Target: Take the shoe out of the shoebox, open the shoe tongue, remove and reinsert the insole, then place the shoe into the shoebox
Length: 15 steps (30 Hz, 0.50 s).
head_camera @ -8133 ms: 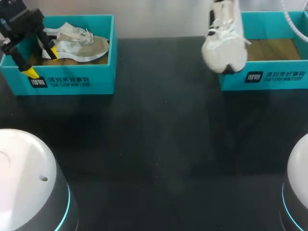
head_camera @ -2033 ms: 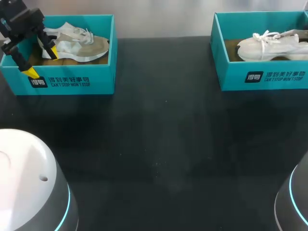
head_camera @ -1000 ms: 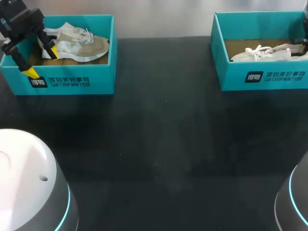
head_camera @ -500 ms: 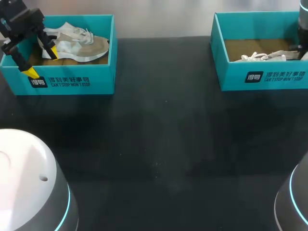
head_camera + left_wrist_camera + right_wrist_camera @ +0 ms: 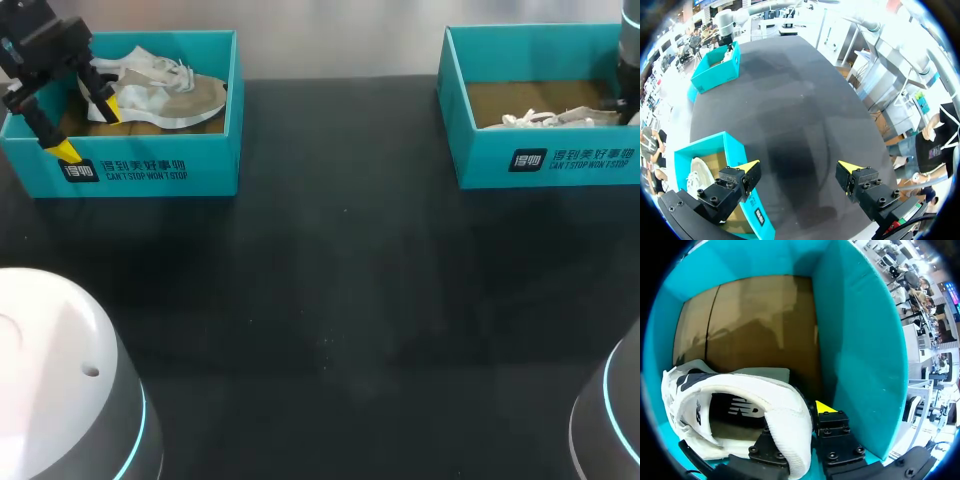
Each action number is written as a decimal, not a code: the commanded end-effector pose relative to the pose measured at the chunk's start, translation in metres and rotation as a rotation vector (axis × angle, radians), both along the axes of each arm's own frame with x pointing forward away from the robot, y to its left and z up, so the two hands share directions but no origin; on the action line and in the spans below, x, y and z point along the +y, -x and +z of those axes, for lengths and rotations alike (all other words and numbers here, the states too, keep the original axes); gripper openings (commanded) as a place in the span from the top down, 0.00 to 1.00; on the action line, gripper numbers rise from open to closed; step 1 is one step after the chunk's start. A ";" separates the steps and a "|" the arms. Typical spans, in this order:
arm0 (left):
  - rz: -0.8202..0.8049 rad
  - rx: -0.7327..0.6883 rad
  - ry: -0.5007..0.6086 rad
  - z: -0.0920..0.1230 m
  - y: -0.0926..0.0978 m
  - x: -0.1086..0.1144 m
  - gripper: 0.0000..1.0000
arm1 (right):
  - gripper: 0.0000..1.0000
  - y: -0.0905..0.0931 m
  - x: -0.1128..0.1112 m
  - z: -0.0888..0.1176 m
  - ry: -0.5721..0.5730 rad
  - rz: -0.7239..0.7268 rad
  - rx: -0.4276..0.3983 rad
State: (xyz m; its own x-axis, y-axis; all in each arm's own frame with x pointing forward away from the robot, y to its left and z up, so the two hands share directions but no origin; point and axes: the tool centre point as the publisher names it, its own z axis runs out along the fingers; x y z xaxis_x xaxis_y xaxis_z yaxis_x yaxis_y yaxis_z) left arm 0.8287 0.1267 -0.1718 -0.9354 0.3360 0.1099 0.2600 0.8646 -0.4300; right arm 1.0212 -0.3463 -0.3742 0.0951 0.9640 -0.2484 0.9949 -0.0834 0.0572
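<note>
Head view first: the right shoebox (image 5: 545,160) sits at two o'clock on the table (image 5: 330,300). The white shoe (image 5: 555,118) lies low inside it, only laces and upper peeking over the front wall, so by our reckoning the final placing is all but made. The right arm (image 5: 630,45) drops in at the box's three o'clock end, its fingers hidden from here. At ten o'clock the left gripper (image 5: 88,130) straddles the front wall of the left shoebox (image 5: 150,170), fingers spread, holding nothing. The beige shoe (image 5: 165,90) in there lies untouched, and we judge that arm is parked clear of the work. In the left wrist view the yellow tips are wide apart with bare table between them, one finger over that box's wall. In the right wrist view we see the grip. The right gripper (image 5: 805,417) pinches the shoe's heel collar, one finger tucked inside the shoe and the yellow-tipped one outside, close by the box's end wall. We reckon that heel hold lets the sole settle flat on the cardboard floor (image 5: 755,325). Letting go looks like all that remains.
</note>
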 end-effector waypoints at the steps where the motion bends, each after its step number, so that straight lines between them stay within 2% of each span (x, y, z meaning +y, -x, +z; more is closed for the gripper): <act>1: -0.002 0.001 -0.002 0.000 -0.001 0.001 0.00 | 0.67 -0.004 -0.003 -0.002 -0.013 -0.005 0.010; 7: -0.002 0.001 -0.002 0.000 -0.001 0.001 0.00 | 0.66 -0.005 -0.007 -0.002 -0.021 -0.011 0.011; 12: -0.002 0.001 -0.002 0.000 -0.001 0.001 0.00 | 0.48 -0.005 -0.007 0.001 -0.029 -0.012 0.008; 13: -0.002 0.001 -0.002 0.000 -0.001 0.001 0.00 | 0.42 -0.004 -0.007 0.001 -0.030 -0.012 0.008; 15: -0.002 0.001 -0.002 0.000 -0.001 0.001 0.00 | 0.08 -0.003 -0.005 0.005 -0.049 -0.014 0.000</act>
State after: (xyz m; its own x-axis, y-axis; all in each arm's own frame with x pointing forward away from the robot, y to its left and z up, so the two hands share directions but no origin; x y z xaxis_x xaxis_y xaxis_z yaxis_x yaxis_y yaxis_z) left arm 0.8287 0.1267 -0.1718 -0.9354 0.3360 0.1099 0.2600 0.8646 -0.4300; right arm 1.0258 -0.3507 -0.3727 0.1082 0.9713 -0.2117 0.9938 -0.0999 0.0496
